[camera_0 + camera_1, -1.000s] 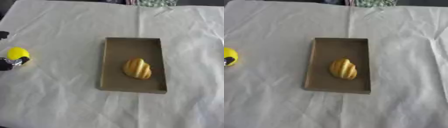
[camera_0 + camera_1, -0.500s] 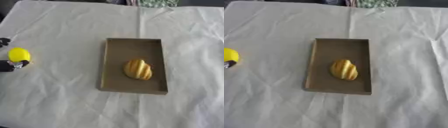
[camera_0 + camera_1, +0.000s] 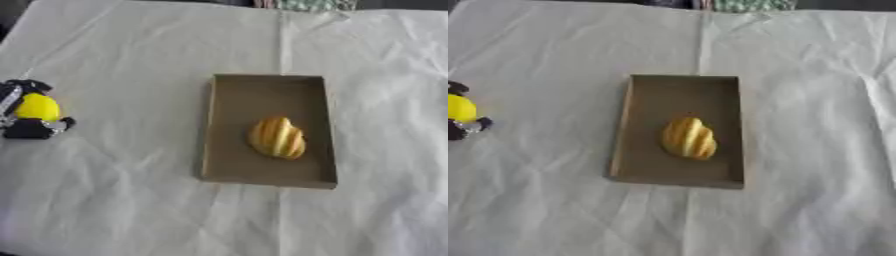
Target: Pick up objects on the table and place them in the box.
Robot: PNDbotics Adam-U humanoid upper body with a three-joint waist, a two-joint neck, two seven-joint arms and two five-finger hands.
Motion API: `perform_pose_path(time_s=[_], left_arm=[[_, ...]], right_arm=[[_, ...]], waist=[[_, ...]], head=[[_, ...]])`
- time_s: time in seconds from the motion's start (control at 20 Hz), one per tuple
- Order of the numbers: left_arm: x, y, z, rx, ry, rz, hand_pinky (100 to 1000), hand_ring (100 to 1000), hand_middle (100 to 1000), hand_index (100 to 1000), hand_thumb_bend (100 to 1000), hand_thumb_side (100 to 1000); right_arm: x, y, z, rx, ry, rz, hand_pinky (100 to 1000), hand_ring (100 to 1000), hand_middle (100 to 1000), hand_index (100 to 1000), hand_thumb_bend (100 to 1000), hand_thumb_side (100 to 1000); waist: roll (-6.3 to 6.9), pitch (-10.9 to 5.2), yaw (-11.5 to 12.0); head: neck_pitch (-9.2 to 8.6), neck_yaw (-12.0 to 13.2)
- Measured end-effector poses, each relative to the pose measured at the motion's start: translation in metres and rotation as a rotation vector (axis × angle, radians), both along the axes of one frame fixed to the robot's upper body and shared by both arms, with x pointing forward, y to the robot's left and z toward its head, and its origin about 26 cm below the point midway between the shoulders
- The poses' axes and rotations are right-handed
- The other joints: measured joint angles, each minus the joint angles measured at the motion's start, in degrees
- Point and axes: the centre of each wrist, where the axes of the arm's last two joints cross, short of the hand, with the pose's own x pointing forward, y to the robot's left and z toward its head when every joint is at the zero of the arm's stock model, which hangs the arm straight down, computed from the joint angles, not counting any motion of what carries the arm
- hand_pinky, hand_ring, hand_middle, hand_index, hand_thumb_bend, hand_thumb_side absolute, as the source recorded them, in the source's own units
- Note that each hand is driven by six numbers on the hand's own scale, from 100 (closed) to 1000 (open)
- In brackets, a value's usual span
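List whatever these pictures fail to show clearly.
- Left hand: mostly cut off by the left edge in both eye views; only dark fingers show around the yellow ball.
- Right hand: in neither view.
- Patterned thing at the far edge: cut off by the top edge.
- Ridged yellow item in the box: blurred, kind unclear.

Robot's left hand [image 3: 24, 125], black w/ silver bits, enters at the left edge, fingers open round a small round yellow ball [image 3: 37, 107]; right hand not seen.

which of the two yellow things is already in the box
The ridged golden pastry, lying inside the brown box. The smooth yellow ball sits between the left hand's open fingers at the table's left edge.
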Motion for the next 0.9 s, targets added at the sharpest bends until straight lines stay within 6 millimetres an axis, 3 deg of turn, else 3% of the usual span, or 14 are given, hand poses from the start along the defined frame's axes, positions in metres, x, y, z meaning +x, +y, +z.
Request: perform_pose_path(time_s=[0.2, 0.25, 0.3, 0.35, 0.4, 0.45, 0.5, 0.6, 0.65, 0.75, 0.9], left_arm=[[0.0, -0.001, 0.0, 0.054, -0.04, 0.039, 770, 716, 628, 779, 202, 241], [-0.001, -0.003, 0.002, 0.064, -0.056, 0.038, 770, 715, 631, 780, 123, 442], [-0.002, -0.005, 0.005, 0.073, -0.074, 0.032, 771, 713, 629, 779, 194, 233], [-0.004, -0.009, 0.009, 0.08, -0.094, 0.022, 771, 713, 628, 778, 189, 232], [-0.006, -0.015, 0.015, 0.086, -0.12, 0.005, 768, 703, 618, 773, 118, 220], [-0.009, -0.021, 0.023, 0.091, -0.151, -0.015, 758, 677, 598, 760, 100, 337], [-0.012, -0.028, 0.031, 0.096, -0.183, -0.037, 766, 691, 621, 778, 114, 252], [-0.018, -0.04, 0.045, 0.105, -0.229, -0.08, 847, 806, 776, 906, 327, 428], [-0.021, -0.045, 0.051, 0.112, -0.238, -0.099, 880, 849, 815, 926, 393, 477], [-0.026, -0.049, 0.056, 0.139, -0.215, -0.122, 906, 886, 843, 945, 540, 456], [-0.031, -0.047, 0.055, 0.189, -0.146, -0.115, 913, 889, 844, 945, 593, 427]], right_arm=[[0.0, 0.0, 0.0, -0.002, 0.004, 0.0, 915, 840, 698, 854, 100, 560], [0.0, 0.0, 0.0, -0.002, 0.005, 0.0, 915, 840, 697, 854, 100, 558], [0.0, 0.0, 0.0, -0.003, 0.007, 0.0, 915, 840, 697, 854, 100, 560], [0.0, 0.0, 0.0, -0.003, 0.008, 0.0, 915, 840, 697, 854, 100, 560], [0.0, 0.0, 0.0, -0.004, 0.009, 0.0, 915, 840, 697, 854, 100, 561], [0.0, 0.0, 0.0, -0.004, 0.01, 0.0, 915, 840, 697, 854, 100, 561], [0.0, 0.0, 0.0, -0.004, 0.01, -0.001, 915, 840, 697, 854, 100, 561], [0.0, 0.0, 0.0, -0.004, 0.01, 0.0, 916, 840, 697, 854, 100, 561], [0.0, 0.0, -0.001, -0.004, 0.01, 0.0, 916, 840, 697, 854, 100, 561], [0.0, 0.0, -0.001, -0.004, 0.011, -0.001, 916, 840, 697, 854, 100, 561], [-0.001, -0.001, -0.003, -0.004, 0.019, -0.003, 917, 841, 697, 854, 100, 562]], waist=[[-0.18, 0.01, 0.0], [-0.24, 0.01, 0.1], [-0.27, 0.01, 0.1], [-0.28, 0.02, 0.1], [-0.28, 0.02, 0.2], [-0.28, 0.02, 0.4], [-0.28, 0.02, 0.4], [-0.25, 0.02, 0.4], [-0.23, 0.02, 0.4], [-0.13, 0.02, 0.4], [0.24, 0.02, 0.5]], head=[[0.0, 0.1], [0.0, 0.1], [0.0, 0.1], [0.0, 0.1], [0.0, 0.1], [0.0, 0.1], [0.0, 0.1], [0.0, 0.2], [0.0, 0.2], [0.0, 0.2], [0.0, 0.2]])
